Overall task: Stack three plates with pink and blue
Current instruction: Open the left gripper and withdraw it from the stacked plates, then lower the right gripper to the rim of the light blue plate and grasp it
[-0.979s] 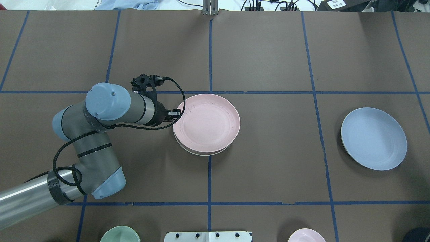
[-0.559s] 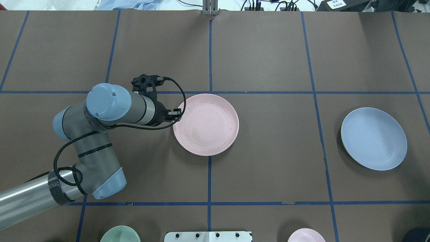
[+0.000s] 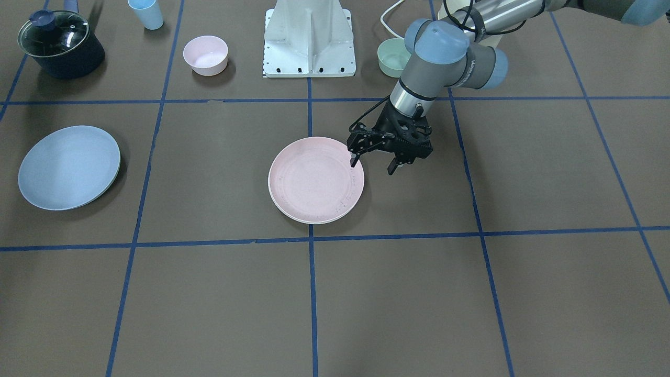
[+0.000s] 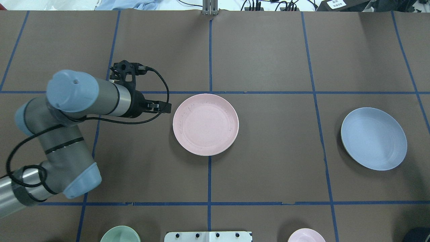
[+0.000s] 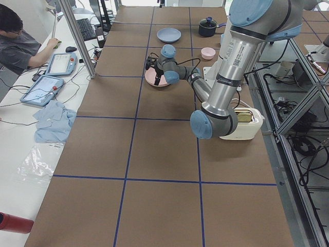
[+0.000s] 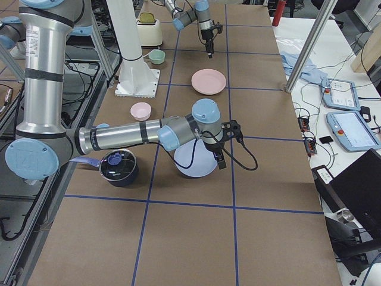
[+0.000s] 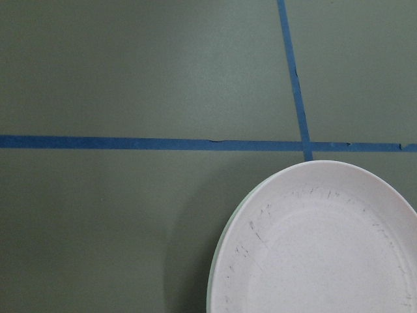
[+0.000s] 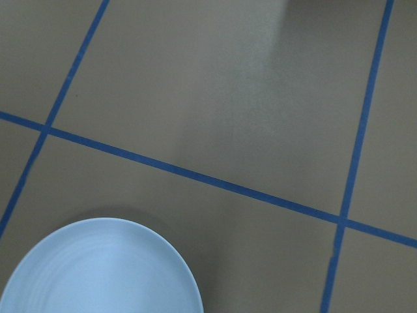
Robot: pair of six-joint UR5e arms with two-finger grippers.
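The pale pink plate [image 4: 205, 124] lies flat at the table's middle, also in the front view [image 3: 315, 179] and the left wrist view [image 7: 326, 254]. A thin pale rim [image 3: 314, 222] under it is all that shows of the cream-white plate. The light blue plate [image 4: 373, 138] lies alone far off on the robot's right, also in the front view [image 3: 68, 167] and the right wrist view [image 8: 98, 274]. My left gripper [image 3: 373, 163] is open and empty at the pink plate's edge [image 4: 167, 108]. My right gripper [image 6: 219, 156] shows only in the exterior right view, over the blue plate; I cannot tell if it is open.
By the robot base [image 3: 310, 39] stand a green bowl [image 3: 393, 56], a small pink bowl [image 3: 205, 54], a lidded dark pot [image 3: 60, 44] and a blue cup [image 3: 146, 13]. A toaster [image 5: 241, 121] sits by the left arm. An operator [image 5: 15, 36] sits beside the table.
The pink plate has dropped flush onto the cream plate, hiding its rim from above. My left arm has then drawn back to the left, off the plate's edge.
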